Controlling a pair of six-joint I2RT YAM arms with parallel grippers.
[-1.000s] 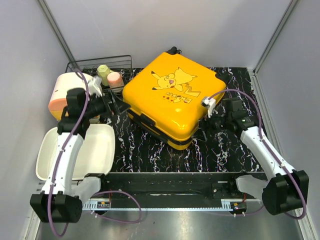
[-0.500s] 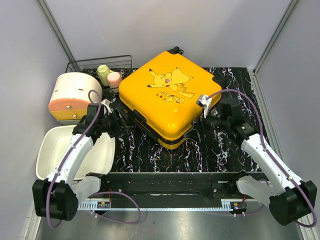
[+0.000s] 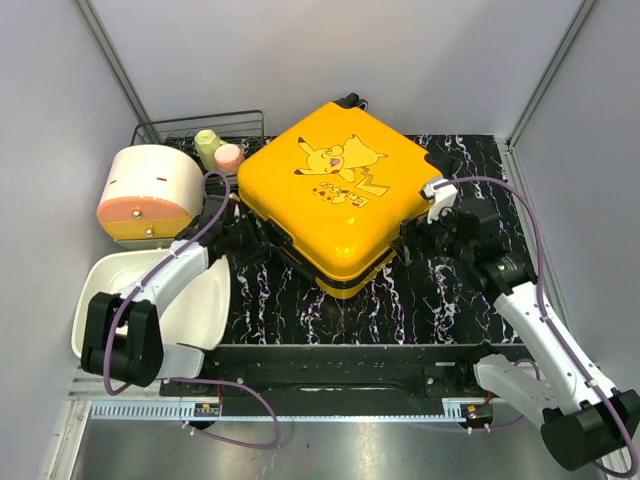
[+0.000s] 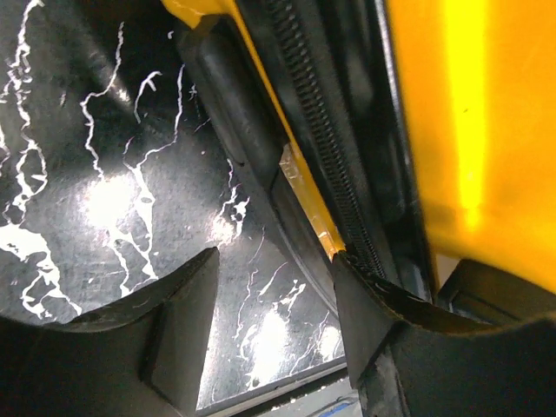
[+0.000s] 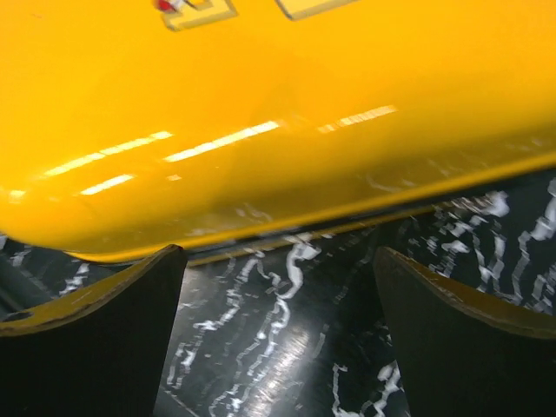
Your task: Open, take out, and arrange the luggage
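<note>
The luggage (image 3: 340, 205) is a yellow hard-shell suitcase with a Pikachu print, lying flat and shut on the black marbled mat. My left gripper (image 3: 243, 238) is low at its left edge and open. In the left wrist view (image 4: 274, 321) one finger (image 4: 373, 304) rests against the suitcase's side by the black zipper (image 4: 326, 165), with the yellow shell (image 4: 469, 130) to the right. My right gripper (image 3: 412, 240) is open and empty beside the suitcase's right edge. In the right wrist view (image 5: 278, 330) the yellow shell (image 5: 261, 113) lies just ahead, apart from the fingers.
A cream-and-orange round container (image 3: 150, 190) stands at the back left. A white tray (image 3: 200, 300) lies under the left arm. A wire rack (image 3: 200, 128) behind holds a green and a pink cup. Grey walls close in on both sides.
The suitcase turned and shifted a little to the left, then stayed still. My left arm dropped low and moved in to the suitcase's left edge. My right gripper drew back slightly to the right.
</note>
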